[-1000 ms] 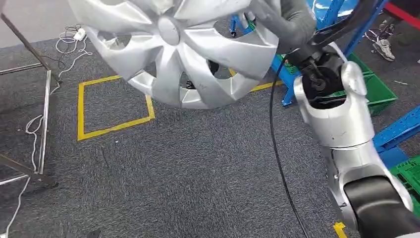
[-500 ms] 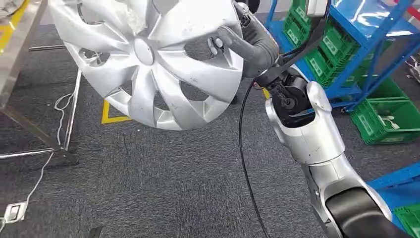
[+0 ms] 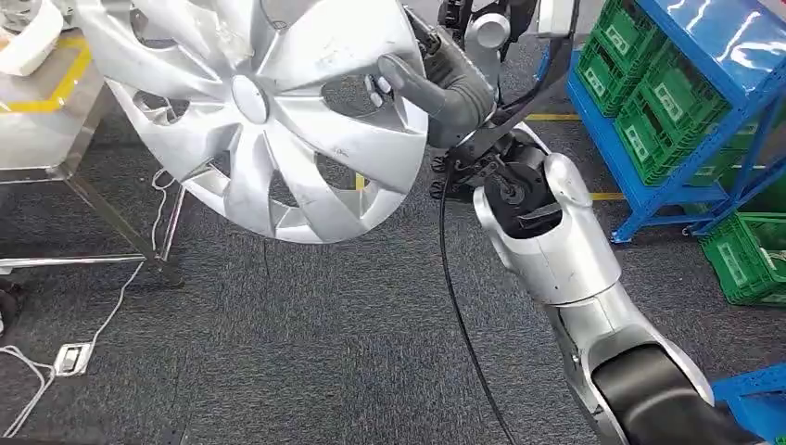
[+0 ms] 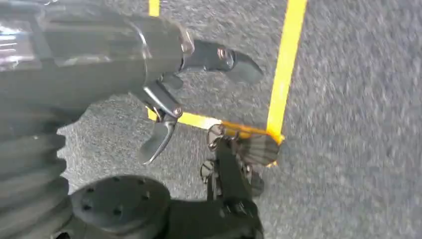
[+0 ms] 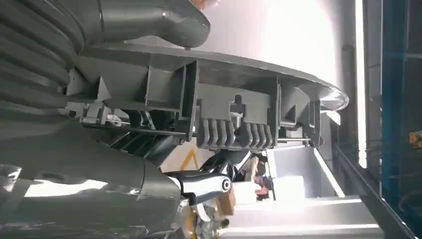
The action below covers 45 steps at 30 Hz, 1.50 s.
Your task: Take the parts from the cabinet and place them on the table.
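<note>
At far left, a steel table carries a yellow tape mark and a white part. Beside it, the silver hubcap hangs tilted above the grey carpet, clear of the table. The right hand clamps its rim, thumb across the front face. Farther right stands a blue rack with green crates. The left hand hangs over the carpet, fingers apart, holding nothing.
</note>
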Motion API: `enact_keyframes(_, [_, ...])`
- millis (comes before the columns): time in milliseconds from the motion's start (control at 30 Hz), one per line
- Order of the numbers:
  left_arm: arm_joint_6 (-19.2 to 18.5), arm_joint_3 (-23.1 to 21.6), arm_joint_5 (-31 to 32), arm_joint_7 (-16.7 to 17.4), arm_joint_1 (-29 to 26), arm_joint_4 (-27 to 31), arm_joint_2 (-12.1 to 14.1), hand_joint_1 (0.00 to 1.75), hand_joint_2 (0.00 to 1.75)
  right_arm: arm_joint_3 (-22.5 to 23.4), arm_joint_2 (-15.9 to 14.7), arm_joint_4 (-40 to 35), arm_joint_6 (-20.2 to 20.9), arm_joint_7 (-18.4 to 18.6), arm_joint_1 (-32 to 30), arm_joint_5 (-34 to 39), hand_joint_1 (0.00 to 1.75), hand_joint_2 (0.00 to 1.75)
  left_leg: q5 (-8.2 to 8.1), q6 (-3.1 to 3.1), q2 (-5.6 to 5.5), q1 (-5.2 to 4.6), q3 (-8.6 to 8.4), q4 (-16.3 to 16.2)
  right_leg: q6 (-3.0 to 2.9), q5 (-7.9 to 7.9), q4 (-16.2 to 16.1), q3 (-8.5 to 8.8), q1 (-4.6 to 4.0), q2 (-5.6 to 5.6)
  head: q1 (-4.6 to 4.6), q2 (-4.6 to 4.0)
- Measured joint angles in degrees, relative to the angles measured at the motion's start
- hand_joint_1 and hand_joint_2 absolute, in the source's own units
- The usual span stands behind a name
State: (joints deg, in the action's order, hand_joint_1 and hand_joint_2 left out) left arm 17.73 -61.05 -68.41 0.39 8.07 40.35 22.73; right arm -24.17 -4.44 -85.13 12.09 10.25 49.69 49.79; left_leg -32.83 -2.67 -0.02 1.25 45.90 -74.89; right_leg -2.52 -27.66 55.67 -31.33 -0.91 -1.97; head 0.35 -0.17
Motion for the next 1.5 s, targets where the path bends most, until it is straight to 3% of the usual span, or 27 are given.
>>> enact_keyframes(33, [0.15,-0.04,0.0,0.0,-0.08,0.24,0.09,0.0,1.75,-0.02,0.0,0.04,-0.13,0.13,-0.21,-0.02,1.75,1.75,1.04,-0.52,0.08,0.31,-0.37,0.73,0.28,-0.18,0.18,-0.01,0.22,-0.59,-0.09,0.0])
enact_keyframes(100, [0.24,-0.09,0.0,0.0,-0.16,0.7,0.37,0.0,1.75,0.0,0.0,0.04,-0.31,0.13,-0.43,-0.02,1.75,1.75,5.71,-1.68,1.25,1.03,-4.85,8.7,1.41,-1.03,1.2,-0.01,1.03,-1.81,-0.26,0.0])
enact_keyframes(133, [0.33,-0.09,0.02,0.04,-0.15,0.89,0.46,0.0,1.75,0.0,0.02,0.02,-0.31,0.13,-0.35,-0.04,1.75,1.75,7.14,-2.64,4.03,1.39,-7.48,13.53,2.18,-1.82,2.24,-0.09,1.18,-2.29,-0.46,0.0])
enact_keyframes(167, [0.31,-0.09,0.09,0.2,-0.12,1.22,0.17,0.0,1.75,0.02,0.15,0.0,-0.28,0.13,-0.24,-0.11,1.75,1.75,5.64,-2.66,6.08,0.83,-7.57,12.7,2.73,-2.27,2.72,-0.51,0.94,-2.48,-1.29,0.0])
enact_keyframes(233, [-0.15,-0.11,0.07,0.15,-0.32,1.38,0.74,0.0,1.75,-0.02,0.28,0.0,0.09,0.15,-0.04,-0.41,1.75,1.75,5.79,0.08,5.24,0.74,-7.25,13.12,3.0,-2.83,3.62,-0.41,0.67,-2.99,-0.44,0.0])
enact_keyframes(300, [-1.05,-0.13,0.02,0.13,-0.31,1.38,0.87,0.0,1.75,-0.02,0.28,0.15,0.0,0.18,-0.09,-0.52,1.75,1.75,5.82,0.86,4.02,0.52,-7.12,13.06,3.13,-2.97,3.59,-0.24,0.99,-3.87,0.11,0.0])
enact_keyframes(333, [-1.44,-0.13,0.02,-0.09,-0.3,1.38,0.94,0.0,1.75,0.02,0.24,0.22,-0.13,0.22,0.0,-0.52,1.75,1.75,5.86,1.3,3.46,0.41,-7.2,13.2,3.49,-3.55,3.73,-0.35,1.3,-3.01,0.57,0.0])
enact_keyframes(367, [-1.55,-0.15,-0.02,-0.22,-0.27,1.38,0.96,0.0,1.75,0.0,0.26,0.17,-0.13,0.31,-0.02,-0.52,1.75,1.75,5.9,1.65,2.92,0.32,-7.2,13.2,3.44,-5.11,5.23,-0.82,1.54,-0.6,0.85,0.0])
enact_keyframes(433, [-1.68,-0.15,0.0,-0.5,0.0,1.38,0.96,0.0,1.75,0.02,0.2,0.22,-0.41,0.48,-0.03,-0.5,1.75,1.75,6.03,1.89,1.66,-0.03,-7.15,13.21,3.2,-9.9,14.35,-4.72,1.33,1.35,1.61,0.0])
enact_keyframes(500, [-2.08,-0.15,0.0,-0.59,0.01,1.38,0.87,0.0,1.75,0.0,0.2,0.28,-0.39,0.64,-0.14,-0.5,1.75,1.75,6.04,2.14,0.28,-0.7,-7.14,13.2,2.46,-11.96,21.71,-8.53,1.05,1.59,2.19,0.0])
enact_keyframes(567, [-3.08,-0.17,-0.02,-0.81,0.03,1.31,0.85,0.0,1.75,0.0,0.17,0.55,-0.2,0.64,-0.3,-0.52,1.75,1.75,6.17,2.35,-1.2,-1.07,-7.21,13.2,1.37,-9.07,19.74,-8.2,0.28,1.94,2.19,0.0])
enact_keyframes(633, [-3.76,-0.17,-0.04,-1.18,0.07,1.25,0.83,0.0,1.75,0.0,0.17,0.63,-0.09,0.64,-0.2,-0.52,1.75,1.75,6.35,2.62,-2.61,-1.17,-7.33,13.28,-0.13,-3.25,10.08,-4.26,-0.78,3.29,2.29,0.0])
enact_keyframes(667, [-3.98,-0.17,-0.11,-1.31,0.07,1.25,0.66,0.0,1.75,0.0,0.17,0.63,-0.05,0.64,0.04,-0.52,1.75,1.75,6.5,2.8,-3.15,-0.93,-7.25,13.49,-1.02,-1.75,5.52,-2.52,-1.38,5.3,2.28,0.0])
enact_keyframes(833, [-4.72,-0.28,-0.17,-1.79,0.05,0.96,0.04,0.0,1.75,0.0,0.31,0.68,0.63,0.64,0.49,-0.52,1.75,1.75,7.95,1.75,-5.4,-0.67,-6.98,15.03,-2.01,-0.34,0.73,-0.26,-1.06,3.46,3.02,0.0])
enact_keyframes(867, [-4.92,-0.37,-0.15,-1.95,0.04,0.87,-0.02,0.0,1.75,-0.07,0.42,0.79,0.72,0.64,0.46,-0.55,1.75,1.75,7.29,1.73,-1.72,-1.15,-6.64,14.64,-1.15,0.42,-0.64,0.46,-0.95,2.67,2.93,0.0])
enact_keyframes(900, [-5.12,-0.42,-0.15,-2.05,0.21,0.55,0.07,0.0,1.75,-0.04,0.48,0.83,0.72,0.61,0.66,-0.55,1.75,1.75,5.43,1.34,-0.08,-1.13,-5.71,12.76,-1.28,0.83,-1.43,0.67,-0.87,2.35,2.51,0.0])
enact_keyframes(967, [-5.49,-0.42,-0.17,-2.25,0.32,0.0,-0.02,0.0,1.75,-0.04,0.52,0.98,0.72,0.61,0.73,-0.52,1.75,1.75,1.54,0.42,0.05,-0.34,-2.23,5.0,-0.93,0.82,-1.31,0.57,-0.59,0.96,1.92,0.0])
enact_keyframes(1033, [-5.47,-0.46,-0.2,-2.14,0.23,-0.31,-0.15,0.0,1.75,-0.15,0.63,1.31,0.7,0.66,0.24,-0.55,1.75,1.75,0.98,-0.64,-0.01,0.4,-0.47,1.01,-0.41,0.48,-0.93,0.53,-0.2,-0.3,1.22,0.0])
enact_keyframes(1133, [-5.18,-0.68,-0.37,-2.05,0.21,-0.7,-0.48,0.0,1.75,-0.48,0.68,1.7,0.57,0.66,0.26,-0.57,1.75,1.75,7.06,-2.79,2.13,1.57,-6.65,11.59,1.52,-1.01,1.21,0.21,1.08,-2.03,0.59,0.0])
enact_keyframes(1167, [-5.18,-0.7,-0.46,-2.08,0.24,-0.76,-0.79,0.0,1.75,-0.55,0.81,1.75,0.55,0.66,0.43,-0.57,1.75,1.75,5.94,-3.71,4.64,1.2,-7.58,13.64,2.3,-1.8,2.45,-0.18,0.98,-2.36,0.19,0.0])
enact_keyframes(1200, [-5.18,-0.74,-0.52,-2.14,0.2,-0.83,-1.53,0.0,1.75,-0.59,1.09,1.75,0.46,0.66,0.67,-0.57,1.75,1.75,6.18,-3.02,5.98,1.21,-7.22,13.1,2.85,-2.47,3.5,-0.69,0.67,-2.49,-0.72,0.0])
enact_keyframes(1233, [-5.01,-0.74,-0.57,-2.08,0.19,-1.18,-1.27,0.0,1.75,-0.61,1.16,1.71,0.52,0.66,0.82,-0.59,1.75,1.75,5.76,-0.85,5.06,1.16,-7.08,12.56,2.82,-2.62,3.97,-0.93,0.6,-2.6,-0.14,0.0])
enact_keyframes(1267, [-5.01,-0.76,-0.52,-1.97,0.2,-1.25,-1.35,0.0,1.75,-0.81,1.2,1.77,0.52,0.7,0.85,-0.61,1.75,1.75,5.69,-0.13,4.97,0.88,-6.91,12.54,2.91,-2.66,3.96,-0.68,0.72,-2.96,0.81,0.0])
enact_keyframes(1333, [-5.05,-0.81,-0.5,-1.79,0.22,-1.35,-1.55,0.0,1.75,-1.01,1.29,1.92,0.57,0.68,0.82,-0.55,1.75,1.75,5.76,0.49,3.89,0.84,-6.86,12.44,3.26,-2.83,3.94,-0.76,1.02,-3.39,0.81,0.0])
enact_keyframes(1367, [-5.2,-0.83,-0.55,-1.79,0.27,-1.5,-1.49,0.0,1.75,-1.01,1.29,1.95,0.68,0.68,0.87,-0.55,1.75,1.75,5.81,0.85,3.46,0.8,-6.86,12.59,3.5,-3.95,4.65,-0.99,1.31,-1.52,1.44,0.0])
enact_keyframes(1433, [-5.68,-0.83,-0.59,-1.97,0.51,-1.88,-1.49,0.0,1.75,-1.01,1.23,1.99,1.0,0.66,0.84,-0.57,1.75,1.75,6.01,1.2,2.52,0.61,-6.83,12.64,3.46,-8.05,11.14,-3.53,1.37,0.98,1.92,0.0])
enact_keyframes(1500, [-6.19,-0.83,-0.48,-1.99,0.65,-2.23,-1.49,0.0,1.75,-0.98,1.11,2.3,1.38,0.55,0.74,-0.57,1.75,1.75,6.07,1.4,1.13,0.01,-6.81,12.64,2.95,-11.61,20.44,-7.72,1.26,1.44,2.91,0.0])
